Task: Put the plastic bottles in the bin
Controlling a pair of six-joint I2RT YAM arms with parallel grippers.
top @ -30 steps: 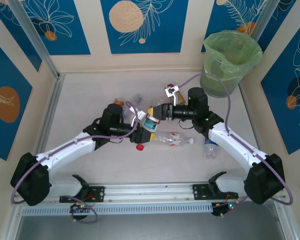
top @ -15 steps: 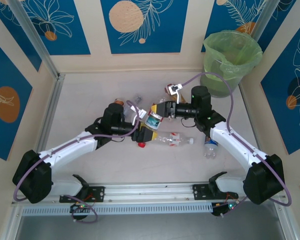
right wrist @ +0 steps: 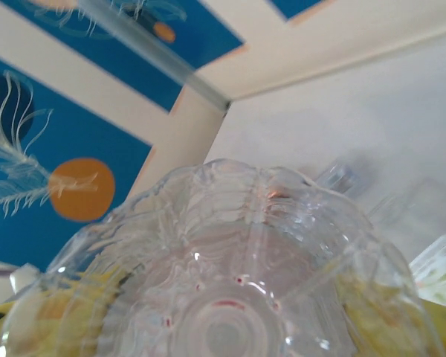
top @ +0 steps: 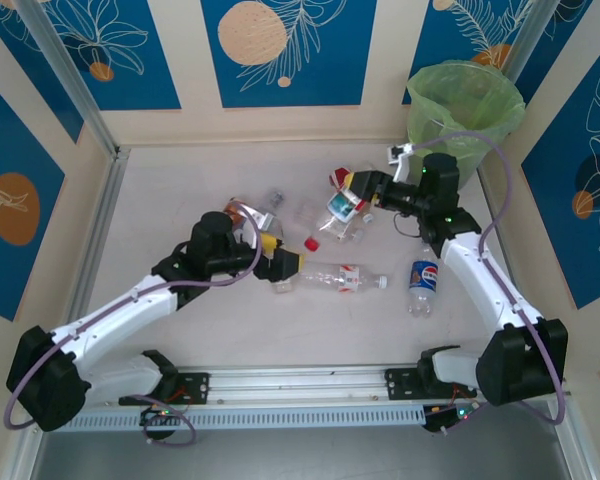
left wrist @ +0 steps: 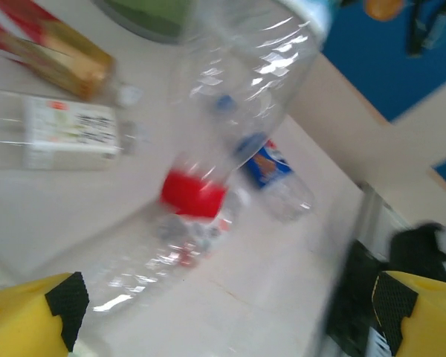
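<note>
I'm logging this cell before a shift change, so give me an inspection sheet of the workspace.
Surface: table, pale, no spill seen.
Job's things: bin in the far right corner; bottles lying mid-table, one blue-labelled bottle by the right arm.
Clutter: nothing seen.
Grippers: left gripper open, empty; right gripper shut on a raised bottle.
Cables: purple cable looped along each arm.
Surroundings: blue patterned wall panels.

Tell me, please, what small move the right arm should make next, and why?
I would swing the right hand further away and to its right, toward the bin. The hand is shut on the base of a clear red-capped bottle, which it holds in the air, and the bin stands in the far right corner, not yet beneath the bottle.
</note>
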